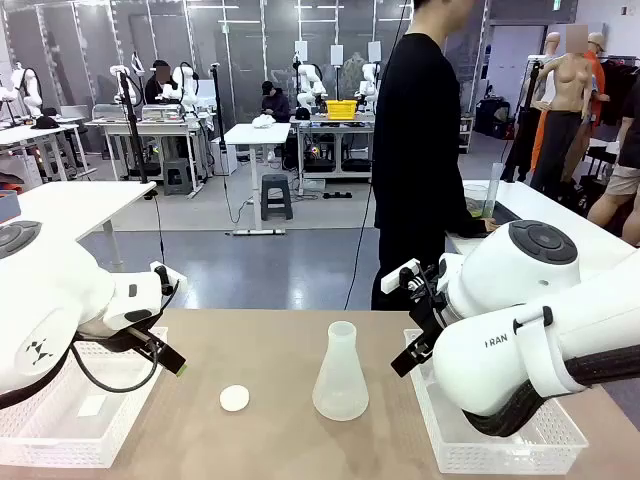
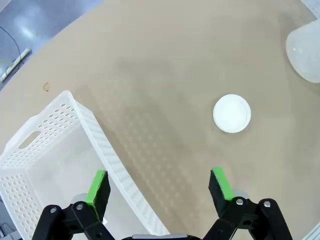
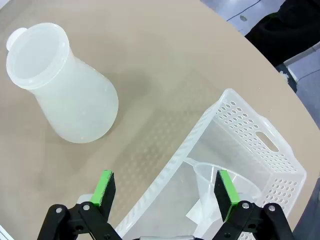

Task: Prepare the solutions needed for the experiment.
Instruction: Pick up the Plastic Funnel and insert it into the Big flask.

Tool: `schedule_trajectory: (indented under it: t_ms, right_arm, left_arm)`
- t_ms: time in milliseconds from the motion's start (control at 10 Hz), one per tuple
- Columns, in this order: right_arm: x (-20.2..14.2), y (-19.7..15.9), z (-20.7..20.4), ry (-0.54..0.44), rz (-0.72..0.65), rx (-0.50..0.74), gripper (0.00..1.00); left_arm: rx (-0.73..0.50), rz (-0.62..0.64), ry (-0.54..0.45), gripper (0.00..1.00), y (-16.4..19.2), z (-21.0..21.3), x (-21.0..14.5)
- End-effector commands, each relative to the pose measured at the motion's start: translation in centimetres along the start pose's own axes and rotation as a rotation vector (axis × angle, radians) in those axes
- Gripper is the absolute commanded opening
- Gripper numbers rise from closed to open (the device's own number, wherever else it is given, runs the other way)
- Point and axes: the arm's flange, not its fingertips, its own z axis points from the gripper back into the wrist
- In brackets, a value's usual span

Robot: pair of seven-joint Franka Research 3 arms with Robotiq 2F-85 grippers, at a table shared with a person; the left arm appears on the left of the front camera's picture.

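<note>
ROBOT ARMS POISED OVER THE TABLE: Two white robot arms hang above a tan table [image 1: 280, 340] in a busy laboratory hall. The left pincer [image 2: 159, 182] is spread wide and grips nothing. One of its green pads is above the white basket [image 2: 60, 107] at the near left, the other above bare table. The right pincer [image 3: 165, 185] is also spread wide and empty. It straddles the rim of the white basket [image 3: 260, 145] at the near right, in which a clear funnel [image 3: 206, 176] lies.

Between the two baskets, at mid-table, a frosted plastic flask [image 1: 340, 385] stands upright with its mouth uncovered. Whether it contains any liquid cannot be told. A small white round disc [image 1: 234, 398] lies flat on the table near the flask's left, apart from it.

At the far side a person in black [image 1: 420, 150] stands turned to the right, one hand [image 1: 490, 226] resting on a white side table [image 1: 545, 208] at the far right. Just beside that hand stands a clear beaker [image 1: 476, 195], and in its bottom sits what looks like a little pale yellow-green solution [image 1: 477, 210], well apart from both pincers.
</note>
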Motion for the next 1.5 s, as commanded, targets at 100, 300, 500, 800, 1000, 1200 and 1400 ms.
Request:
schedule_trajectory:
  t_ms: [100,300,500,800,1000,1200,1400]
  right_arm:
    - [0.00,0.00,0.00,0.000,0.000,0.000,1.00]
    - [0.00,0.00,0.00,0.000,0.000,0.000,1.00]
    - [0.00,0.00,0.00,0.000,0.000,0.000,1.00]
    - [0.00,0.00,0.00,0.000,0.000,0.000,1.00]
    - [0.00,0.00,0.00,0.000,0.000,0.000,1.00]
    - [0.00,0.00,0.00,0.000,0.000,0.000,1.00]
    - [0.00,0.00,0.00,0.000,0.000,0.000,1.00]
  left_arm:
    - [0.000,0.000,0.000,1.00,-0.02,0.00,0.01]
    - [0.000,0.000,0.000,1.00,-0.02,0.00,0.01]
    - [0.000,0.000,0.000,1.00,-0.02,0.00,0.01]
    - [0.000,0.000,0.000,1.00,-0.02,0.00,0.01]
    - [0.000,0.000,0.000,1.00,-0.02,0.00,0.01]
    - [0.000,0.000,0.000,1.00,-0.02,0.00,0.01]
    - [0.000,0.000,0.000,1.00,-0.02,0.00,0.01]
